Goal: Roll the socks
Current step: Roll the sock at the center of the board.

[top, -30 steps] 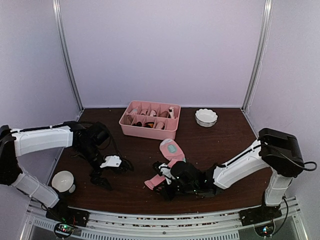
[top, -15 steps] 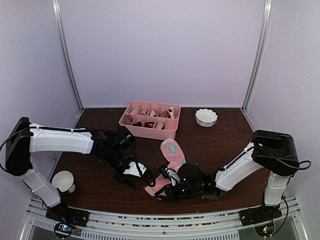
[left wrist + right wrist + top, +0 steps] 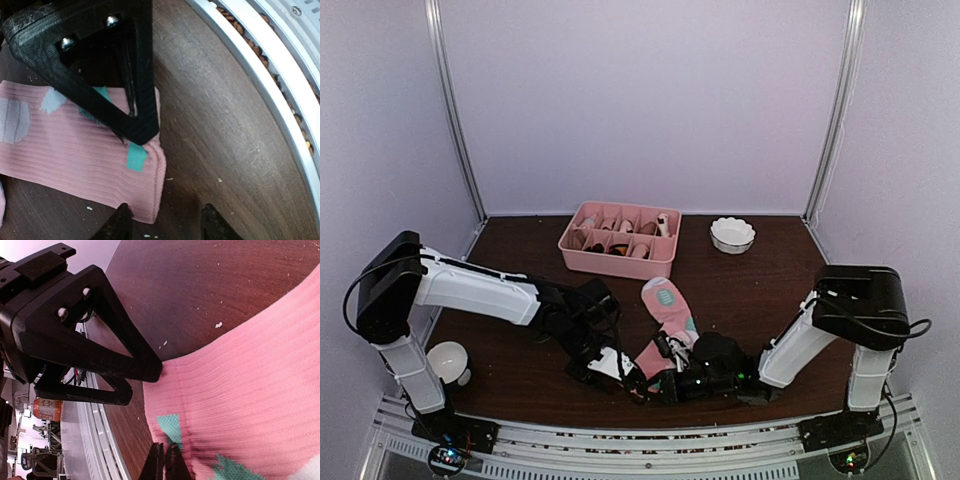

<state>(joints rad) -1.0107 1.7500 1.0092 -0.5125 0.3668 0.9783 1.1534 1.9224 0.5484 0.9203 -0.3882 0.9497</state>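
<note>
Left gripper [image 3: 166, 222] parted low over counter [image 3: 770, 290], holding nothing. Right gripper [image 3: 165, 462] clenched on pink sock [image 3: 75, 155], which lies flat near front edge, cuff corner [image 3: 150, 210] between left jaws. No roll started; all rolling left.

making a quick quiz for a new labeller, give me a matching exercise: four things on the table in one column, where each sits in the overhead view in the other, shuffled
Things
1. pink ribbed fabric sock with teal patches
2. pink plastic divided tray
3. small white scalloped bowl
4. white round cup

Places
A. back right
B. near left corner
C. back centre
D. front centre

Pairs: 1-D, 2-C, 3-A, 4-B
</note>
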